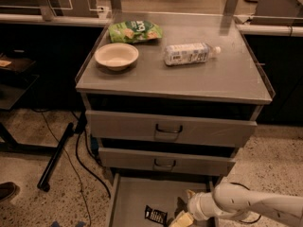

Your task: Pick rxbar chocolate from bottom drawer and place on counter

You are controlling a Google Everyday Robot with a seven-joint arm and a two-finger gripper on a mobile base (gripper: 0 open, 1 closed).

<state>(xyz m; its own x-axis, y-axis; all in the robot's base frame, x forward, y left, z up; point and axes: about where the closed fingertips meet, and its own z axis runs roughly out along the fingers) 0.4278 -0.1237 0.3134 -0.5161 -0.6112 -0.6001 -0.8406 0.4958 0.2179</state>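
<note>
The rxbar chocolate point(155, 215) is a small flat black wrapper with white lettering, lying on the grey floor of the open bottom drawer point(132, 195). My gripper point(183, 213) is at the end of the white arm that comes in from the lower right. It sits low in the drawer, just right of the bar. The counter point(189, 79) is the grey steel top of the cabinet, above the two handled drawers.
On the counter stand a cream bowl point(116, 56), a green snack bag point(135, 31) and a plastic bottle point(189, 54) lying on its side. Both upper drawers are closed. Black cables and a black bar point(56, 155) lie on the floor at the left.
</note>
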